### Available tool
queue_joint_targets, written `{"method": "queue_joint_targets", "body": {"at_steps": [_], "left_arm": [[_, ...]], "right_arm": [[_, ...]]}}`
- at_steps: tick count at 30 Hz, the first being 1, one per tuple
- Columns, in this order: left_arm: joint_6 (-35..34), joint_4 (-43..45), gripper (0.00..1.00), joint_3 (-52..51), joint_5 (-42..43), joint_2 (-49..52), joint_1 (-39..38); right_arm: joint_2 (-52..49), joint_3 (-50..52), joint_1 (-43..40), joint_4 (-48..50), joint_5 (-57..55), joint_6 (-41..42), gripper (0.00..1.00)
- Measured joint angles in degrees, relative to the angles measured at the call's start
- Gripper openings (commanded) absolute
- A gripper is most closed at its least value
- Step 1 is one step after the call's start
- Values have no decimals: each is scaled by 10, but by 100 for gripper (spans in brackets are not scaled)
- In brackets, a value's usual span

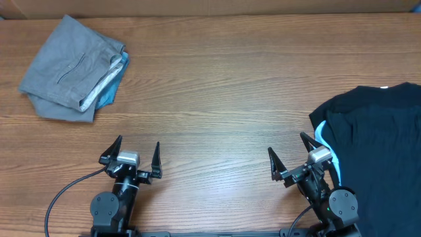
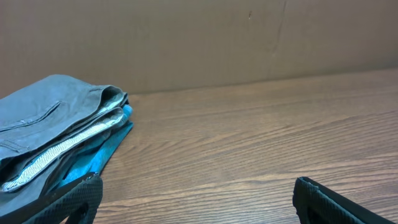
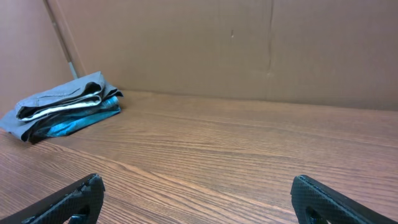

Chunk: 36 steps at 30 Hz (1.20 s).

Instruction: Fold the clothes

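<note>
The clothes lie in two places. A folded stack, grey garment [image 1: 69, 66] over a light-blue one [image 1: 113, 85], sits at the table's far left; it also shows in the left wrist view [image 2: 53, 121] and the right wrist view [image 3: 62, 109]. A crumpled dark navy T-shirt [image 1: 378, 141] with a light-blue piece [image 1: 324, 138] at its edge lies at the right. My left gripper [image 1: 138, 141] stands open over bare wood near the front edge, its fingers [image 2: 74, 199] wide apart. Just left of the navy shirt my right gripper [image 1: 287, 143] is open too, nothing between its fingers [image 3: 323, 199].
The wooden table [image 1: 217, 85] stretches between the two lots of clothes. A brown cardboard wall [image 2: 249, 37] closes the far side. A black cable [image 1: 66, 191] loops beside the left arm's base.
</note>
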<state>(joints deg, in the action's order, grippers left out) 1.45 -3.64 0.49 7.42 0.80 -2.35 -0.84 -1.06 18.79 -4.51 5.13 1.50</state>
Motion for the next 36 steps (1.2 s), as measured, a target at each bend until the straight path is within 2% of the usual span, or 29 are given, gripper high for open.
{"method": "queue_joint_targets", "body": {"at_steps": [16, 21, 26, 32, 36], "left_arm": [[-1, 4, 100, 0, 16, 0, 0], [-34, 14, 100, 0, 44, 0, 0], [-73, 65, 100, 2, 94, 0, 0], [-101, 42, 100, 83, 118, 3, 0], [-101, -15, 100, 173, 116, 34, 0]], "right_arm": [[0, 0, 0, 9, 5, 0, 100], [0, 0, 0, 10, 48, 0, 100], [0, -1, 0, 8, 95, 10, 100], [-14, -51, 0, 2, 108, 32, 100], [-81, -125, 0, -60, 107, 38, 100]]}}
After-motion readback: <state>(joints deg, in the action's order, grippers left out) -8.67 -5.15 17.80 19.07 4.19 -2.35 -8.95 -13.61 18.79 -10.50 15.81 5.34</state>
